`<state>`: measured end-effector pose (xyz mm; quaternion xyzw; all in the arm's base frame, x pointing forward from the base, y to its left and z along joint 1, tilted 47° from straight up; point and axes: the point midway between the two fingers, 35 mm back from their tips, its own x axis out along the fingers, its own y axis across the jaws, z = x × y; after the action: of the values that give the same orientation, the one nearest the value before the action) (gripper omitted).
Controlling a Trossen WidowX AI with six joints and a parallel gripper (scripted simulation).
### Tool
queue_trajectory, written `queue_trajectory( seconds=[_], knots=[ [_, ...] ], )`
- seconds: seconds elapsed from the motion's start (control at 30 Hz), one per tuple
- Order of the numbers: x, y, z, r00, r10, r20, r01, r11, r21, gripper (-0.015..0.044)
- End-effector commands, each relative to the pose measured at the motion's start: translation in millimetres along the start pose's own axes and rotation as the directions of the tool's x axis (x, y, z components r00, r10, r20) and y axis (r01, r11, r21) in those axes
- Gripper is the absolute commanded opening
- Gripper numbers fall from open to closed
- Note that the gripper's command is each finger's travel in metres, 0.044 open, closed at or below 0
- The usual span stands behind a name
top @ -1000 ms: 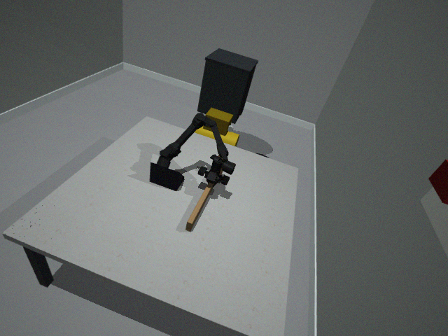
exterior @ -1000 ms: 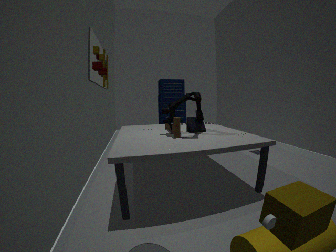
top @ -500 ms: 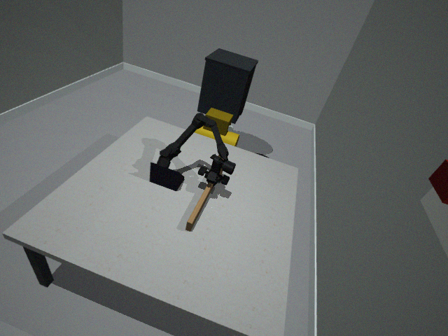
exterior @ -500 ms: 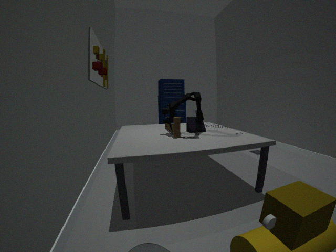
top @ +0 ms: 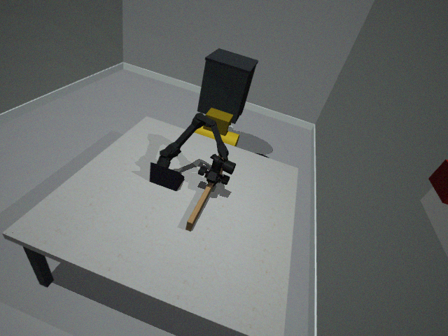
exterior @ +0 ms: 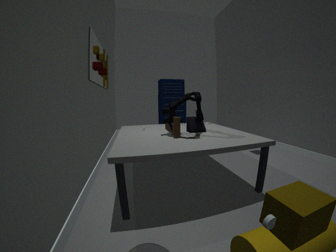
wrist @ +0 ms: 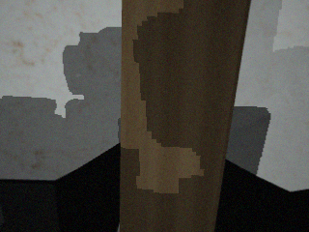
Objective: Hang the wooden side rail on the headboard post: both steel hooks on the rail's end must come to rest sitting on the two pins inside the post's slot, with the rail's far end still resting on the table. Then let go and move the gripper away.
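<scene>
The tool [top: 215,178] is clenched on the wooden side rail [top: 199,206] near its raised end; the rail's long axis slants down from the tool to the worktop [top: 108,231], where its far end rests.

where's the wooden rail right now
In the top view the wooden rail lies slanted near the table's middle, its upper end held in the gripper, just right of the arm's dark base block.
</scene>
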<state>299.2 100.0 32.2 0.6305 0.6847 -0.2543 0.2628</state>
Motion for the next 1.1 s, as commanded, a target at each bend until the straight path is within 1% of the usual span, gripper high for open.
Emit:
queue_trajectory(
  seconds=[0.0,1.07],
  knots=[
    [-5.0,2.0,-2.4,1.000,0.017,0.002,-0.017,1.000,-0.004,0.0000],
    [-5.4,2.8,-6.0,1.000,0.017,0.002,-0.017,1.000,-0.004,0.0000]
  ],
)
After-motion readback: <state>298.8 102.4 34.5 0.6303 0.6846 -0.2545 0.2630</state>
